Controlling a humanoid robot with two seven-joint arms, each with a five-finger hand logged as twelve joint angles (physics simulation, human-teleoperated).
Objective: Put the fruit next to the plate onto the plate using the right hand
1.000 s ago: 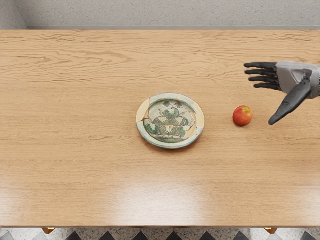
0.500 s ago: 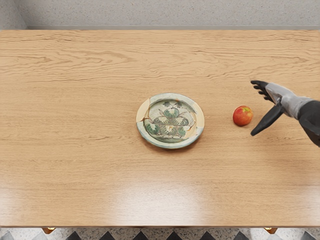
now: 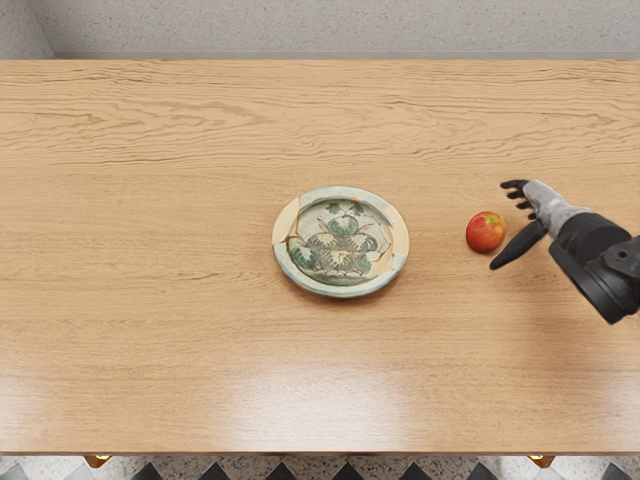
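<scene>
A small red apple [image 3: 485, 231] with a yellowish patch sits on the table [image 3: 150, 200] to the right of the plate [image 3: 281, 232]. It is apart from the plate, with a strip of bare wood between the two. The plate is round, with a pale, cream-patched rim and a green leaf-like pattern in its well, and nothing lies on it. It stands near the middle of the light, wood-grained table. Farther right of the plate, just beyond the apple, is the right robot hand [image 3: 536, 211], close to the fruit but not touching it. The robot hand is wide and holds nothing. Its dark fingers [image 3: 516, 186] are spread and point back toward the plate. Its thumb [image 3: 510, 253] stretches down and toward the plate, ending just beside the apple's lower right side. A grey palm joins a thick black arm [image 3: 600, 268] that enters from the right edge of the picture. Beyond the table's far edge runs a grey speckled wall [image 3: 300, 25], and a strip of black-and-white checkered floor [image 3: 300, 470] shows below its near edge.
</scene>
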